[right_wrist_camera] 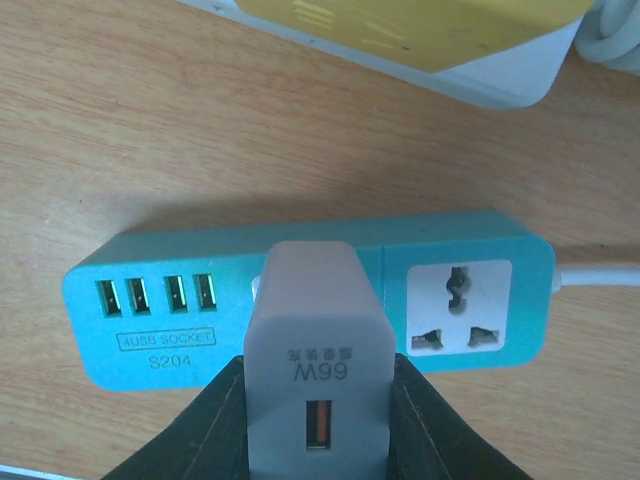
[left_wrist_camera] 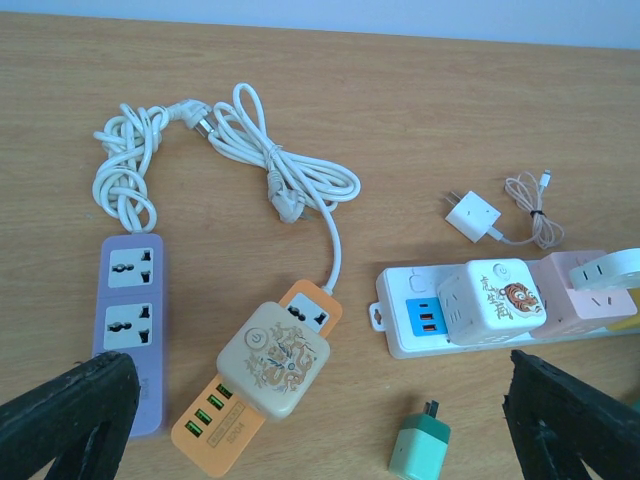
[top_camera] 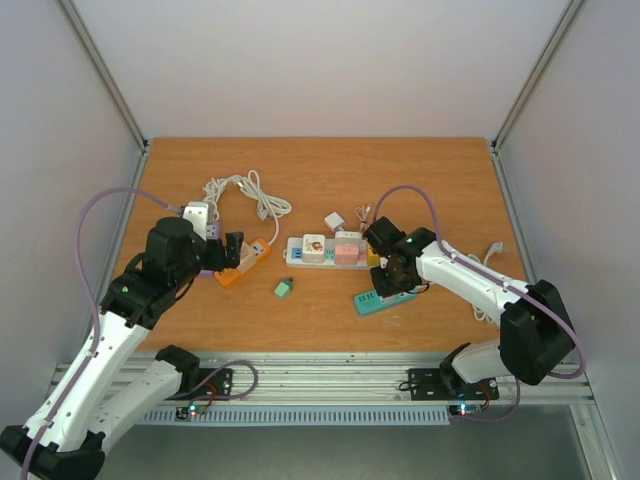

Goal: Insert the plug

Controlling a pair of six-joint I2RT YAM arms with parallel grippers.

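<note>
"While the right pincer (right_wrist_camera: 318,405) clamps that grey charger (right_wrist_camera: 308,330) low in the middle of its wrist view, is it seated in the teal strip (right_wrist_camera: 150,300)?"

"Can't tell. Its body hides the socket beneath. It stands right over the strip, just left of the free socket (right_wrist_camera: 458,308)."

"What could spoil it?"

"If the pins sit off the holes, a push would skid the strip across the desk (right_wrist_camera: 150,130), I reckon. Nothing holds it down. The left pincer (left_wrist_camera: 320,425) gapes wide and empty above the orange strip (left_wrist_camera: 205,420), lower left of its own view, well apart."
</note>
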